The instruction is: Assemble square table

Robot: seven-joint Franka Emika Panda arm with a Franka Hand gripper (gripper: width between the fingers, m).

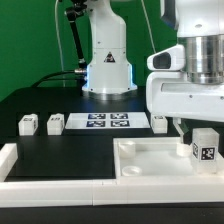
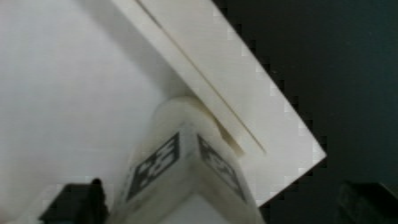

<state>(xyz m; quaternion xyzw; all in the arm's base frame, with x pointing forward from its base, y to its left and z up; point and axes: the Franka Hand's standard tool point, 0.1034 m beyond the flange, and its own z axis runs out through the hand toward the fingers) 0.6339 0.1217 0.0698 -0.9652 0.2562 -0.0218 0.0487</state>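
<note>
The white square slab [image 1: 160, 160] lies at the front on the exterior view's right, and it fills much of the wrist view [image 2: 89, 90]. One white tagged leg [image 1: 205, 148] stands upright at the slab's right side. It also shows in the wrist view [image 2: 187, 165], close to the slab's edge. My gripper [image 1: 203, 130] hangs right over this leg, with one dark finger [image 2: 71, 202] standing apart from the leg's side. The jaws are open around the leg [image 2: 217, 205]. Three more legs stand on the black table: two on the left [image 1: 28, 124] [image 1: 55, 124] and one [image 1: 160, 123] behind the slab.
The marker board [image 1: 105, 122] lies flat between the loose legs. A white border rail [image 1: 40, 182] runs along the front and left. The robot base [image 1: 108, 70] stands at the back centre.
</note>
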